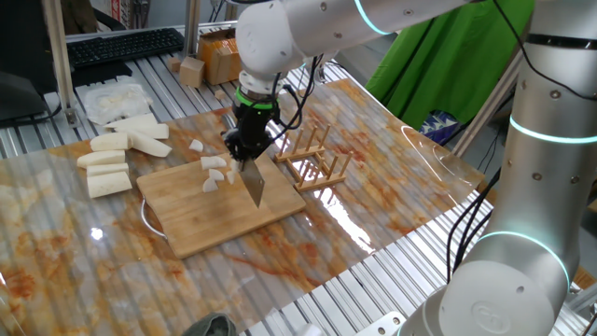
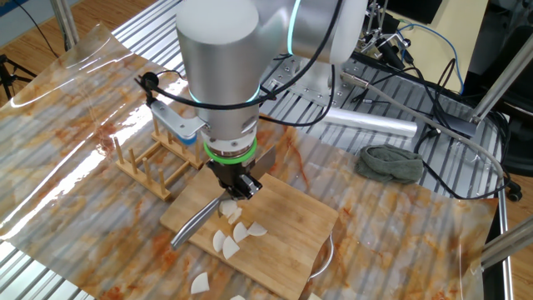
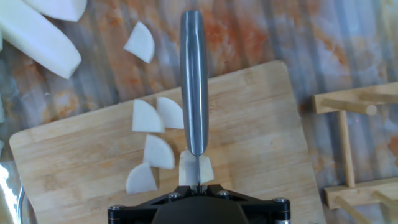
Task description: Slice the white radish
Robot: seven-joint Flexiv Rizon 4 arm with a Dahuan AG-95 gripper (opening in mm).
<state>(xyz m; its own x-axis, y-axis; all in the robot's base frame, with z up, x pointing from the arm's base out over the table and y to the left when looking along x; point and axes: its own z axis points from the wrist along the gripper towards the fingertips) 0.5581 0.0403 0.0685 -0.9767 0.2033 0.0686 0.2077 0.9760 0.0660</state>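
Note:
The white radish lies as several small wedge-shaped chunks (image 3: 147,116) on the bamboo cutting board (image 3: 261,124). One more chunk (image 3: 140,41) lies off the board on the table. My gripper (image 3: 198,186) is shut on the blade of a steel knife (image 3: 194,87), next to the handle. The blade points away from the hand over the board, its heel right above one small radish piece (image 3: 186,169). In one fixed view the gripper (image 1: 247,149) hangs over the chunks (image 1: 215,168), with the blade (image 1: 254,184) pointing down at the board (image 1: 224,219). The other fixed view shows the knife (image 2: 196,223) beside the chunks (image 2: 233,237).
Larger white radish sticks (image 1: 117,154) lie left of the board, with a white plastic bag (image 1: 117,98) behind them. A wooden rack (image 1: 312,159) stands right of the board. A grey cloth (image 2: 391,162) lies on the table in front of the board.

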